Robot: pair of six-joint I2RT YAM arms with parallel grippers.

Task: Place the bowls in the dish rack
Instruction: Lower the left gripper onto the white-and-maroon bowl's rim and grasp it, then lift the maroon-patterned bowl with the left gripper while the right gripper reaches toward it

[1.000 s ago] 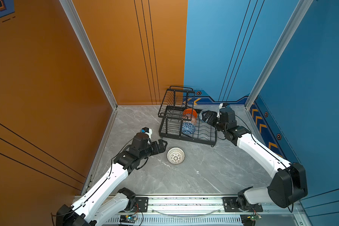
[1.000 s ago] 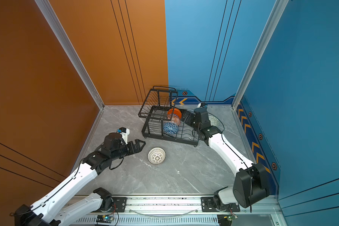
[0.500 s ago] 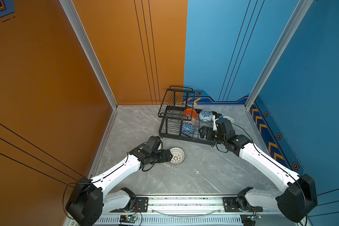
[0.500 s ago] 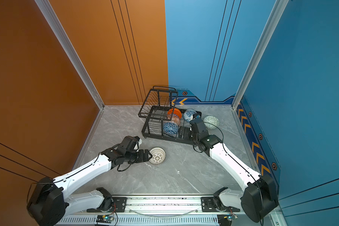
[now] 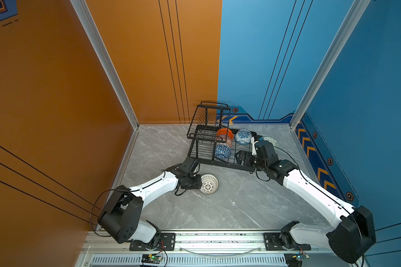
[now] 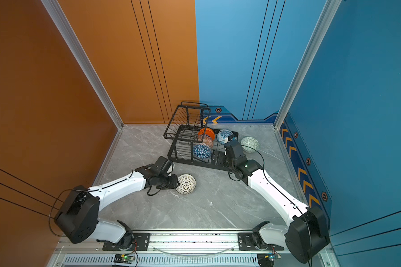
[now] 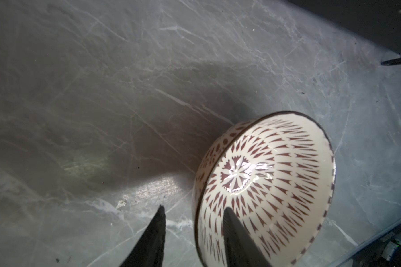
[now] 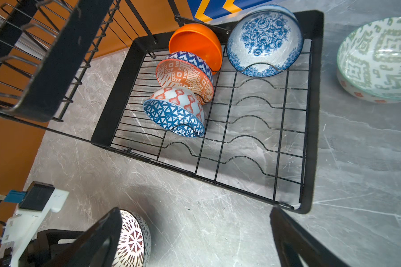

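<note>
We judge the step in hand to be the pickup of the white bowl with dark marks, one of two bowls not yet loaded. It sits upright on the grey marble tabletop, in front of the dish rack and apart from it.

The left gripper straddles the bowl's rim. One finger reaches inside the bowl. The other finger stands outside, with a strip of table showing between it and the wall. So the jaws are partly open and grip nothing yet.

We think the next move calls for closing on the wall until both pads bear. The bowl then has to be lifted over the rack's front rail to a free wavy slot. A glossy bowl could slip or roll if it is pinched unevenly.

Further right, the dish rack holds four bowls on edge in its lower tier. The plain orange bowl, the orange-white patterned bowl and the blue triangle-patterned bowl stand in one row. The blue-white floral bowl stands in the next.

The right gripper hovers over the rack's near edge, jaws spread wide and empty. Rightmost, the pale green patterned bowl sits upright on the table just beside the rack. We expect that bowl to fall to the right arm.
</note>
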